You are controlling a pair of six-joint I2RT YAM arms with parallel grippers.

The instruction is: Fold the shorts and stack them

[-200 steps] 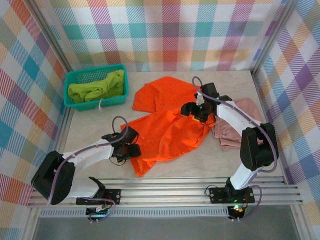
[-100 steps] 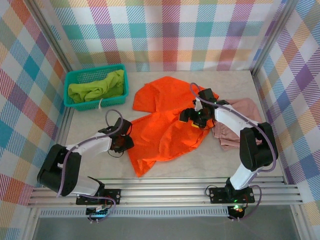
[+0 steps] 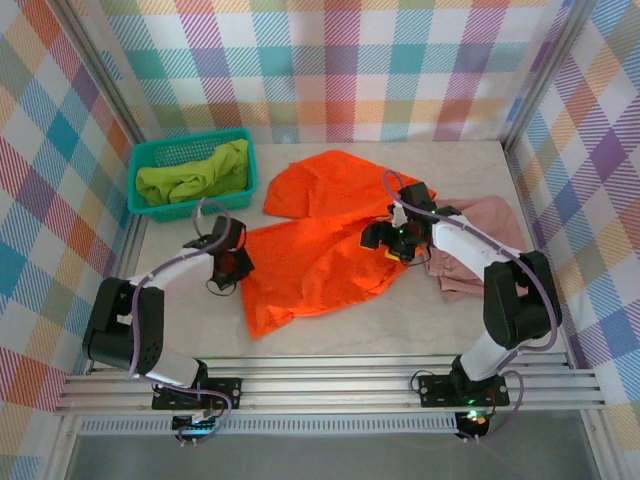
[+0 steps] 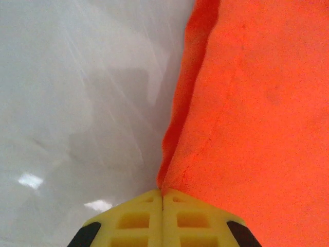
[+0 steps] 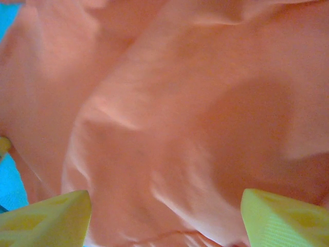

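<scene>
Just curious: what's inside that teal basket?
Crumpled lime green shorts fill most of the teal basket; bare mesh shows at its back left. Anything beneath them is covered.

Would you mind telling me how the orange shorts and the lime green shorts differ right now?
The orange shorts lie spread on the table; the lime green shorts sit bunched in the teal basket. The left gripper pinches the orange shorts' edge; no gripper touches the lime green shorts. Both are unfolded.
</scene>
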